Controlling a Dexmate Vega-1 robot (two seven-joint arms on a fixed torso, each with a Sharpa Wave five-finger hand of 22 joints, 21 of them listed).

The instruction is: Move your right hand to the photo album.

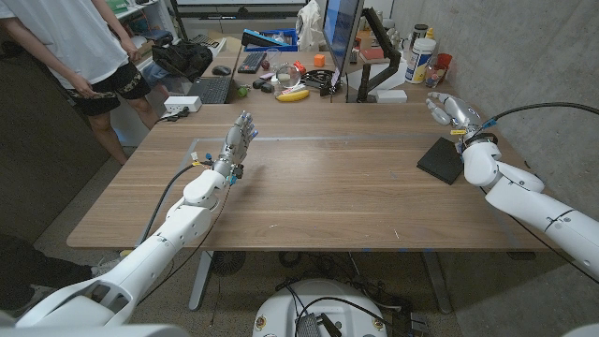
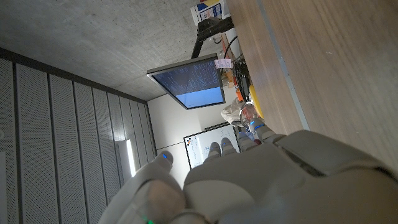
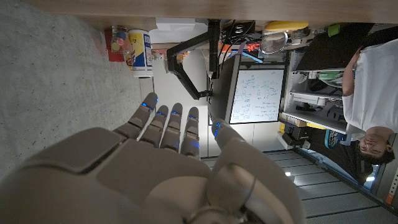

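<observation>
The photo album (image 1: 441, 159), a dark flat square, lies near the right edge of the wooden worktop (image 1: 328, 201). The right robot hand (image 1: 449, 110) is raised past the album's far corner, near it but apart from it, fingers (image 3: 166, 124) extended and spread, holding nothing. The left robot hand (image 1: 240, 137) is held level over the worktop's left half, well apart from the album, fingers straight and empty. A person (image 1: 80, 47) stands beyond the far left corner, beside a cluttered desk with a banana (image 1: 293, 95).

It looks like a lab or office: a monitor (image 1: 341, 37), a laptop (image 1: 210, 89), and a whiteboard (image 3: 255, 96) past the fingers.
</observation>
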